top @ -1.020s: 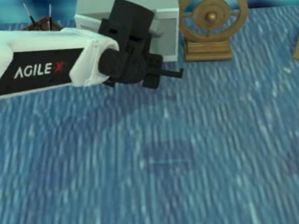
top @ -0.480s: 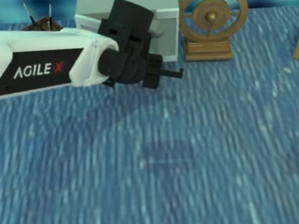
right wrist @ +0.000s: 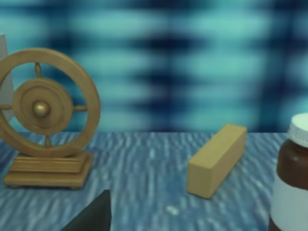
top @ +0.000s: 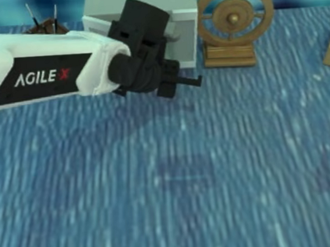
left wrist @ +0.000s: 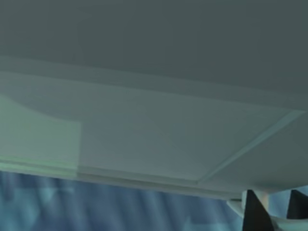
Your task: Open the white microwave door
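Here, left gripper (top: 187, 79) at microwave door (top: 183, 35)

Soft, even light is falling across the blue table (top: 213, 176); a faint shadow is lying just below the left arm (top: 50, 72). The backdrop behind the wooden wheel (right wrist: 45, 120) is showing blurred.

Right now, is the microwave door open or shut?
Cannot tell for sure. In the top view the left gripper and its arm hide most of the white microwave door; the left wrist view shows only a flat pale panel up close.
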Robot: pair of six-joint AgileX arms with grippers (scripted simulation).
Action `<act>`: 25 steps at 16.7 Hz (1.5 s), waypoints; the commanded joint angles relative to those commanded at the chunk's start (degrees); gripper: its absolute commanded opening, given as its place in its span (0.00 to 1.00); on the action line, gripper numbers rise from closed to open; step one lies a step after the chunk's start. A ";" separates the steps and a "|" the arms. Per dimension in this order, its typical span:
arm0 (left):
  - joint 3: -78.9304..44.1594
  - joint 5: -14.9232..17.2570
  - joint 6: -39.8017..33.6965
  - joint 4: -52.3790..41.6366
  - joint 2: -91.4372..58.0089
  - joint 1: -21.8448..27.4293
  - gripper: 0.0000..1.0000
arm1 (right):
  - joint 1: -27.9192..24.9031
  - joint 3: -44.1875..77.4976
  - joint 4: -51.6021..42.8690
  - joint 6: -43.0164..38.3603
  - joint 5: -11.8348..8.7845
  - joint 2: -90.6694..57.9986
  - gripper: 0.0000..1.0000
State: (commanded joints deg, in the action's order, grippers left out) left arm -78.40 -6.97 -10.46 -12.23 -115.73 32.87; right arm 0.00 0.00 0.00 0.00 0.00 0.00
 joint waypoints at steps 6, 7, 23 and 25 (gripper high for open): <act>0.33 0.57 -0.13 0.00 -0.20 0.36 0.00 | 0.00 0.00 0.00 0.00 0.00 0.00 1.00; 0.87 0.96 0.47 0.15 0.13 0.15 0.00 | 0.00 0.00 0.00 0.00 0.00 0.00 1.00; 4.26 4.17 4.91 1.82 2.84 -1.50 0.00 | 0.00 0.00 0.00 0.00 0.00 0.00 1.00; 4.26 4.17 4.91 1.82 2.84 -1.50 0.00 | 0.00 0.00 0.00 0.00 0.00 0.00 1.00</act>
State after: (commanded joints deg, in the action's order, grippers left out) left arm -74.14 -2.79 -5.55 -10.41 -112.89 31.36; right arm 0.00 0.00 0.00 0.00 0.00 0.00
